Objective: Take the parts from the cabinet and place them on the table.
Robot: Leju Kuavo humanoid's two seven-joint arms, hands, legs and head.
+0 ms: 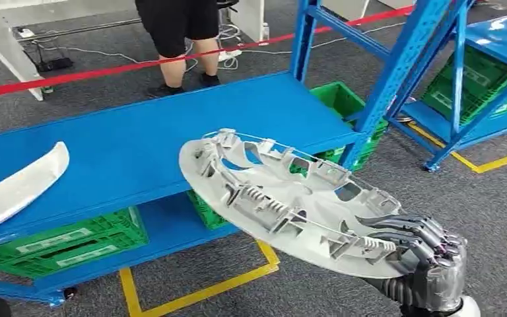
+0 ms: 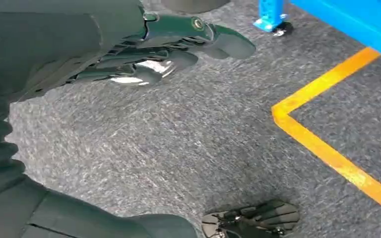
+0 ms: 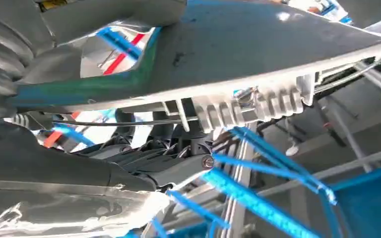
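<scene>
1. At the far left of the head view, a long white curved part [image 1: 16, 188] is seen lying on the blue bench [image 1: 145, 142]. It looks like smooth, matte plastic, shaped like a shallow blade, and its long axis runs slantwise across the bench top.
2. The left hand [image 2: 163, 47] is seen in the left wrist view hanging over the grey carpet [image 2: 188, 148], near a yellow floor line [image 2: 327, 148]. Nothing is held in it; its dark fingers are stretched out and lie close together, a little curled.
3. Under the bench, green crates [image 1: 66, 241] with a ribbed lattice wall are stored.
4. In the middle, a round grey wheel cover [image 1: 290, 198] is carried with its inner side up, so that ribs, clips and a thin wire ring are shown. It is tilted and hangs over the floor in front of the bench edge, apart from the bench.
5. At the right, the cover is gripped at its near rim by the right hand [image 1: 422, 254], with fingers on top and the thumb under it.
6. The bench lies forward and to the left of the right hand, so this hand is judged to be the one for the placing.
</scene>
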